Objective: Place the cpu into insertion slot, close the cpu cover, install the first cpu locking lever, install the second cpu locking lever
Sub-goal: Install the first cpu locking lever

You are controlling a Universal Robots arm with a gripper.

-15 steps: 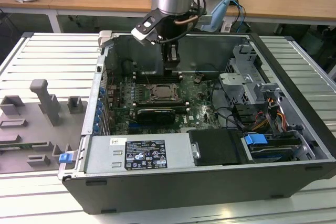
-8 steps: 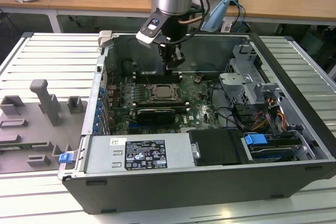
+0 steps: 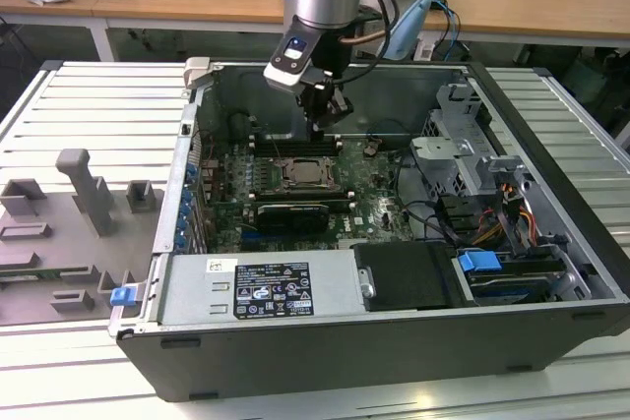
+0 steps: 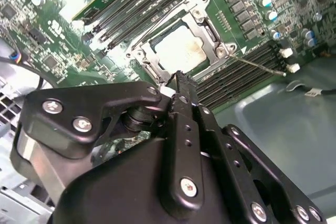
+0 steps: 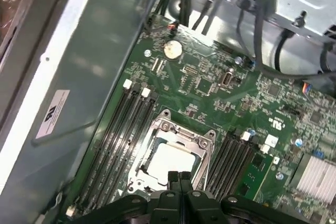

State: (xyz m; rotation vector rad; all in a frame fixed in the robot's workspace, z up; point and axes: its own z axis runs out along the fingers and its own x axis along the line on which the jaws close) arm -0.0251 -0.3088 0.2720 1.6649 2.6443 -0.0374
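Observation:
The cpu (image 4: 177, 51) (image 5: 169, 160) lies flat in the insertion slot (image 3: 300, 175) on the green board, its pale metal top showing. The silvery cpu cover (image 4: 206, 20) (image 5: 181, 129) lies down around it, the chip visible through its window. A thin wire locking lever (image 4: 260, 66) sticks out sideways from one corner of the socket over the memory slots. My gripper (image 3: 323, 131) (image 4: 177, 77) (image 5: 179, 174) hangs just above the socket's edge, shut, with nothing between its fingers.
Long black memory slots (image 5: 113, 140) flank the socket on both sides. A black card (image 3: 292, 213) lies just in front of the socket. Drive cages and cable bundles (image 3: 472, 179) fill the exterior view's right. The case walls (image 3: 187, 174) enclose the board.

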